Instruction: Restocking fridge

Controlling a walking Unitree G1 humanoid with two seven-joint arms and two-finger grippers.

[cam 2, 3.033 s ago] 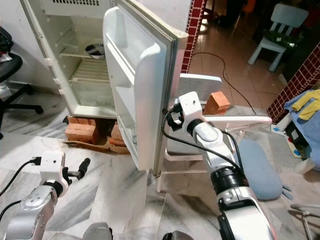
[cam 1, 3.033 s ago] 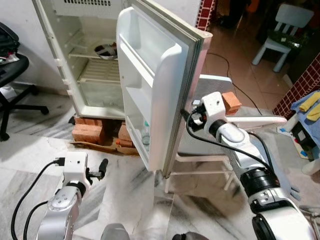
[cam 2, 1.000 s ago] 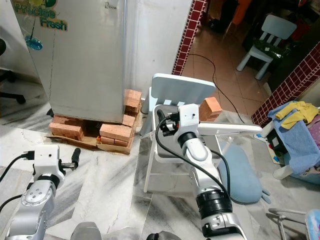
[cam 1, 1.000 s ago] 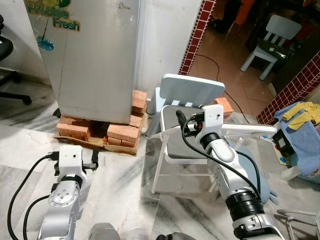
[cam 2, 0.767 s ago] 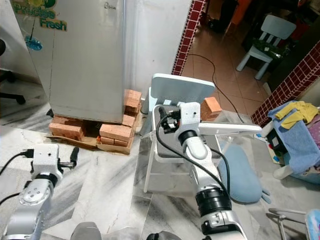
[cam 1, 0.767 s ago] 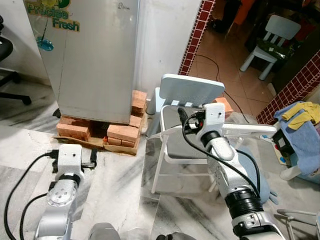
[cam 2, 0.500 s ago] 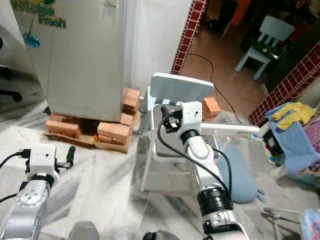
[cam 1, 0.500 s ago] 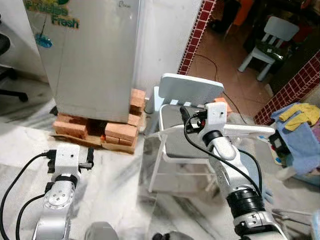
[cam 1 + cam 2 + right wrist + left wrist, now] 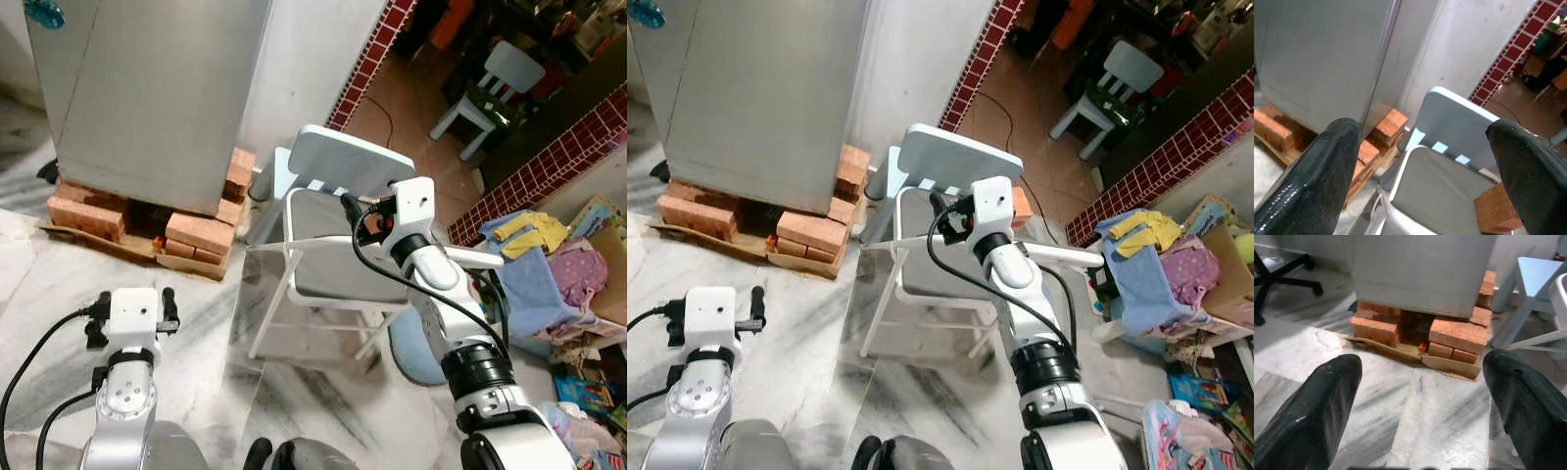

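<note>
Right now the grey fridge (image 9: 147, 98) on red bricks (image 9: 196, 233) is closed; both grippers, left (image 9: 1420, 411) and right (image 9: 1425, 166), released and empty. Turn right, steer round the white chair (image 9: 333, 235) to fetch stock.

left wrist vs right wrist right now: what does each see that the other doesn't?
Left wrist alone: the office chair base.
Right wrist alone: the red tiled wall edge and a loose brick by the seat.
Shared: the closed fridge, its bricks, the white chair. Each frames its own open fingers.
</note>
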